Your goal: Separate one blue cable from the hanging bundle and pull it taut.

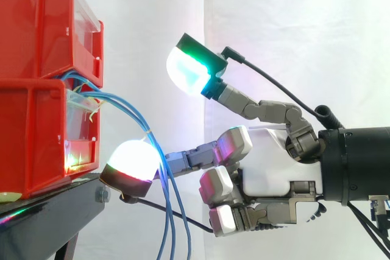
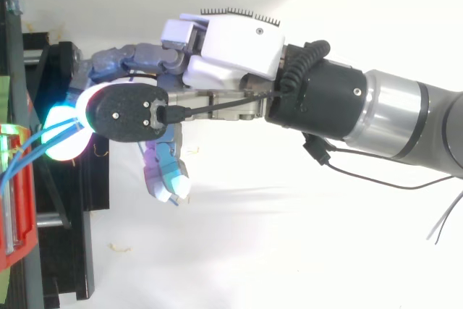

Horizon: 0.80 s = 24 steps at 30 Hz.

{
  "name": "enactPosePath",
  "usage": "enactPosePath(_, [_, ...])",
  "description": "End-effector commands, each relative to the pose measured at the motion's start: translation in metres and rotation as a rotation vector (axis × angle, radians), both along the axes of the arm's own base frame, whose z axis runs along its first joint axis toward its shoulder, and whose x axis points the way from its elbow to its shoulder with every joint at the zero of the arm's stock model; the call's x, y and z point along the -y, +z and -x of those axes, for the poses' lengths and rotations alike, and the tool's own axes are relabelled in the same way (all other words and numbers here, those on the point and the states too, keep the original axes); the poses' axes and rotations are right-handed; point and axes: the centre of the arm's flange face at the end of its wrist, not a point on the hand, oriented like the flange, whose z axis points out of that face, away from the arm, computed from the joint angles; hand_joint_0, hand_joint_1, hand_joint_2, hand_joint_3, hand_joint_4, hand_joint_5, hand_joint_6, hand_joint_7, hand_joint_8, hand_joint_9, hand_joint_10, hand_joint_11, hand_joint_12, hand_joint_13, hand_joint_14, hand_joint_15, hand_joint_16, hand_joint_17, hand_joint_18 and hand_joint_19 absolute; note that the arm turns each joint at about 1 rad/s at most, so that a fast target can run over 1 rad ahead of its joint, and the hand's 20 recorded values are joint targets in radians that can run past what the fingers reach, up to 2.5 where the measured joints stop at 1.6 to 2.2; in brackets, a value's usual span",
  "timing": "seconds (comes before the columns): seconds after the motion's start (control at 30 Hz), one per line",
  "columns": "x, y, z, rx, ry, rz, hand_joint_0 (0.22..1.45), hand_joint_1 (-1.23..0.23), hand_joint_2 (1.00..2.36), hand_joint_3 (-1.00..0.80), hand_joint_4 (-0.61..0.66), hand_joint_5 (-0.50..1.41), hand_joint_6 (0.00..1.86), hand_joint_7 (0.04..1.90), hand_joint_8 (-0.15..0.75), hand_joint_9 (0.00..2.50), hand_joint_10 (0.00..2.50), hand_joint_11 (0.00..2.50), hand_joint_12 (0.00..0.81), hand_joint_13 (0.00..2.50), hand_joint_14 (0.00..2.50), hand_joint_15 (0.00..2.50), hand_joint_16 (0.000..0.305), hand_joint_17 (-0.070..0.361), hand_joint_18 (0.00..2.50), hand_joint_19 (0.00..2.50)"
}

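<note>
A bundle of thin blue cables [image 1: 166, 211] comes out between the two stacked red bins [image 1: 36, 28], arcs to the right and hangs down past the stand's edge. From the right my hand [image 1: 274, 162] reaches toward them. One straight finger carries a white-red glowing pad [image 1: 131, 159] that lies low against the cables where they bend down. A second finger holds a green-white pad [image 1: 189, 68] high above, well apart from them. The other fingers are curled near the palm and hold nothing. From above, the cables [image 2: 22, 157] run left from the glowing pads.
The red bins stand on a black stand [image 1: 55, 211] at the left, before a white curtain. In the top view the stand [image 2: 72, 251] and a bin edge [image 2: 11, 236] lie along the left side, with the arm [image 2: 405, 121] crossing from the right.
</note>
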Motion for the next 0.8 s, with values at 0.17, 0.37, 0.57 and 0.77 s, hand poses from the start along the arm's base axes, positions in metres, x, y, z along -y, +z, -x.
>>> enactPosePath(0.17, [-0.0017, -0.003, 0.0039, -0.038, 0.006, -0.008, 0.41, -0.41, 1.0, -0.5, 0.31, 0.09, 0.51, 0.98, 0.273, 1.87, 0.02, 0.4, 0.412, 1.51, 0.02, 0.5, 0.089, 0.2, 1.43, 0.34])
enactPosePath(0.37, [-0.0012, -0.003, 0.0041, -0.038, 0.002, -0.008, 0.47, -0.23, 1.0, -0.5, 0.25, 0.11, 0.51, 1.06, 0.246, 1.93, 0.02, 0.4, 0.382, 1.51, 0.02, 0.51, 0.079, 0.178, 1.33, 0.38])
enactPosePath(0.57, [0.0007, -0.0036, 0.0051, -0.041, -0.007, -0.024, 0.57, -0.33, 1.0, -0.5, 0.19, 0.12, 0.51, 1.12, 0.217, 1.95, 0.02, 0.45, 0.355, 1.48, 0.02, 0.53, 0.065, 0.147, 1.18, 0.47])
enactPosePath(0.77, [-0.0002, -0.0036, 0.0051, -0.041, -0.008, -0.024, 0.66, -0.51, 1.0, -0.5, 0.18, 0.12, 0.51, 1.16, 0.193, 1.98, 0.02, 0.49, 0.35, 1.46, 0.02, 0.54, 0.06, 0.135, 1.15, 0.51])
